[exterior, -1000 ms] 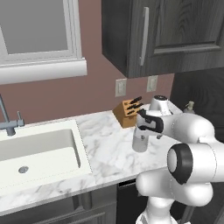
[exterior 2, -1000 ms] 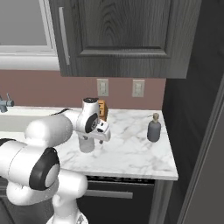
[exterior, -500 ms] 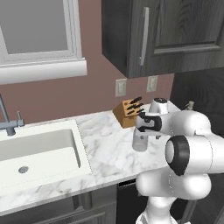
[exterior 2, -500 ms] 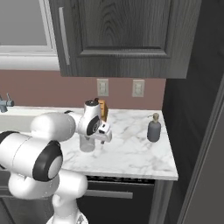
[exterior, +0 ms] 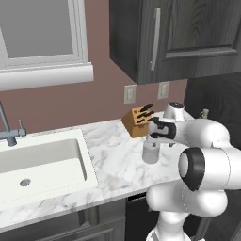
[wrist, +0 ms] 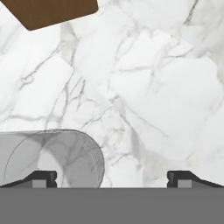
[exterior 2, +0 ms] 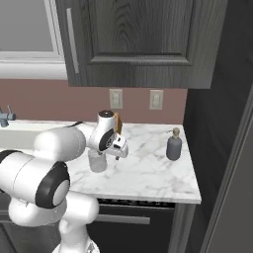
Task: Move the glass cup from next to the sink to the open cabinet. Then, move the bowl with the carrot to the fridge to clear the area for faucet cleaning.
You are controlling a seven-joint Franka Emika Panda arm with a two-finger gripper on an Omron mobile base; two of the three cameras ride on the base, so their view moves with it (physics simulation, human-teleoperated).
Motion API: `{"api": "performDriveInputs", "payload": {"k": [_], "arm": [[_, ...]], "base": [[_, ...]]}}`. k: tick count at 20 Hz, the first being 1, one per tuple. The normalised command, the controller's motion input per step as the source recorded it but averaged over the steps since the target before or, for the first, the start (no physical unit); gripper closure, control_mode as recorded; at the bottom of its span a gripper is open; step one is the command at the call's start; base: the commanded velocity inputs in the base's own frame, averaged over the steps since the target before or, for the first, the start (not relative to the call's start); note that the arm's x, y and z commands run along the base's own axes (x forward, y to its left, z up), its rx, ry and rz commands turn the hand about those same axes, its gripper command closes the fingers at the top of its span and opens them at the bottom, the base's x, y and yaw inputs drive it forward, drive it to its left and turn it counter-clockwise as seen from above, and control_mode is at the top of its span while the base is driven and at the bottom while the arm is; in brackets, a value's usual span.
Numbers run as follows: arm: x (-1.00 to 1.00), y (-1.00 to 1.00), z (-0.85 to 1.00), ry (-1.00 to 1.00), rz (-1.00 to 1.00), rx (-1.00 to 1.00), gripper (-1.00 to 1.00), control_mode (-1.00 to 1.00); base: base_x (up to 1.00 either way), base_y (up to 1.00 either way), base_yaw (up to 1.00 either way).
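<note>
The glass cup [exterior: 150,153] [exterior 2: 97,161] stands upright on the marble counter [exterior: 117,164], to the right of the sink [exterior: 42,162] with its faucet [exterior: 7,128]. My gripper [exterior: 155,139] [exterior 2: 113,151] hangs open just above and beside the cup. In the hand view the cup [wrist: 54,157] lies at the left fingertip [wrist: 41,178], and bare marble fills the rest of the gap of the gripper [wrist: 111,179]. Nothing is held. The bowl, the carrot and the fridge are out of view.
A wooden knife block [exterior: 139,121] [wrist: 52,11] stands against the wall just behind the cup. A grey soap dispenser [exterior 2: 173,145] sits further right. Dark upper cabinets [exterior 2: 138,39] with shut doors hang overhead. A tall dark panel [exterior 2: 232,148] borders the counter's right end.
The arm's elbow has swung slightly; the hand has shifted only a little over the cup. The cup has not moved and the gripper stays open.
</note>
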Motion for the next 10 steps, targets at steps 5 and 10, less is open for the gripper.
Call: {"api": "performDriveInputs", "payload": {"k": [5, 10], "arm": [[-0.33, -0.08, 0.31, -0.18, 0.0, 0.04, -1.0, -1.0], [0.08, 0.0, 0.07, -0.02, 0.0, 0.0, -1.0, -1.0]], "base": [[0.0, 0.0, 0.0], [0.0, 0.0, 0.0]]}}
